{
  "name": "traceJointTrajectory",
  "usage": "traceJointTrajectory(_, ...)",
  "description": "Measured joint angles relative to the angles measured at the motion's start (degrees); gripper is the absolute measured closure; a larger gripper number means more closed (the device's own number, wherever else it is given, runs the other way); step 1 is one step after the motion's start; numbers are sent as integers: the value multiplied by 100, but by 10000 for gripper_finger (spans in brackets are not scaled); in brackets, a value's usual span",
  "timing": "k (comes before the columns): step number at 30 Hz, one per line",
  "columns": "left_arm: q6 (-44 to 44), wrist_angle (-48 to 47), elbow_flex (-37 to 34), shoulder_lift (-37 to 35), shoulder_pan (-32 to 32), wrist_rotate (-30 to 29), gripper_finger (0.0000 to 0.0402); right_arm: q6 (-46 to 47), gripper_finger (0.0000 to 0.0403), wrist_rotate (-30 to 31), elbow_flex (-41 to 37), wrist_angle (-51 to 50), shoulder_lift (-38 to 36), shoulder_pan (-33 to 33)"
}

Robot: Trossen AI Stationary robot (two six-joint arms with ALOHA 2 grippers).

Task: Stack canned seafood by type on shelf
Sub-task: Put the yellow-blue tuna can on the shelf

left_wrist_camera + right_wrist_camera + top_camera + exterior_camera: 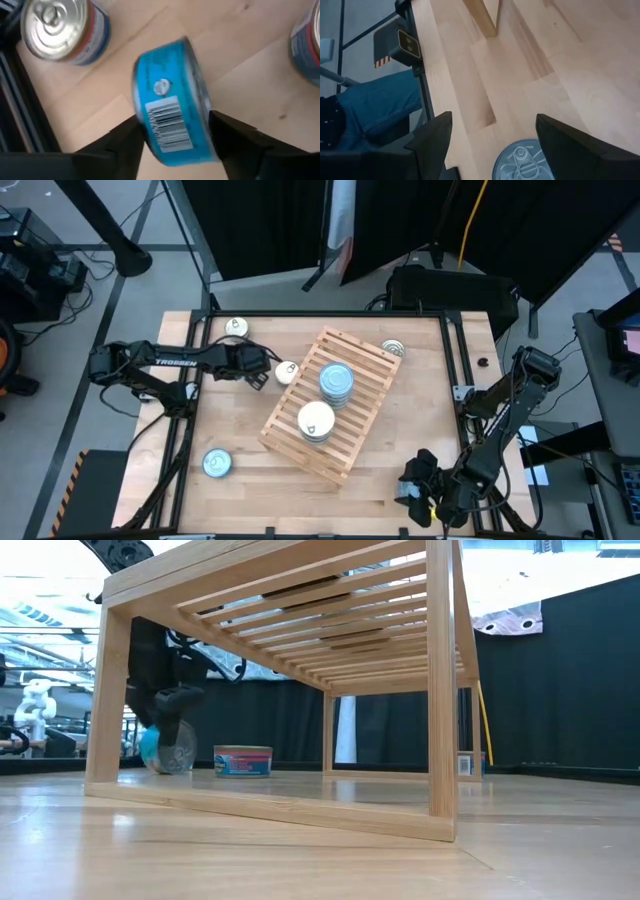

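Observation:
The slatted light-wood shelf (372, 385) stands slantwise mid-table, bearing a stack of blue-topped tins (337, 382) and a stack of white-topped tins (316, 421). My left gripper (274, 370) reaches in from the table's left, shut on a blue-labelled tin (167, 102) just left of the shelf. My right gripper (418, 478) hovers open by the near right corner. Its fingers stand apart on either side of a silver pull-tab tin (522, 161) lying flat on the table. My left gripper pinches the blue-labelled tin between its two fingers (125, 142), one on each flat face, with the barcoded wall (165, 122) toward the wrist camera. The tin stands on edge (172, 752). Whether its lower rim rests on the tabletop, I cannot tell.
Loose tins lie flat on the table: a silver-topped one near the far left corner (236, 328), a blue-topped one near the near left corner (217, 464), another by the shelf's far corner (393, 350). A person's jeans-clad leg (370, 107) shows beyond the table edge.

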Motion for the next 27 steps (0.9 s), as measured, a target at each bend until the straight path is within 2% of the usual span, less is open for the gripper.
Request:
traceJointTrajectory(6, 347, -119, -2, 0, 6, -345, 258, -1, 124, 131, 0, 0, 0, -2)
traceJointTrajectory(11, 636, -258, 72, -162, -47, -384, 260, -230, 124, 351, -2, 231, 0, -7)
traceJointTrajectory(15, 866, -605, 436, -653, -275, -522, 257, -772, 124, 346, 5, 1076, 0, -7)
traceJointTrajectory(18, 1250, -710, 909, -1207, -472, -490, 253, -1728, 124, 337, 177, 1829, 0, -7)
traceJointTrajectory(23, 2175, -359, 2059, -2060, -713, 289, 251, -4297, 124, 674, 881, 2419, 0, -89)
traceJointTrajectory(25, 2626, 107, 2484, -2294, -736, 776, 250, -5577, 124, 1074, 1262, 2453, -2, -167)
traceJointTrajectory(27, 2981, 667, 2838, -2482, -716, 1417, 250, -6499, 124, 1782, 1621, 2465, -2, -260)
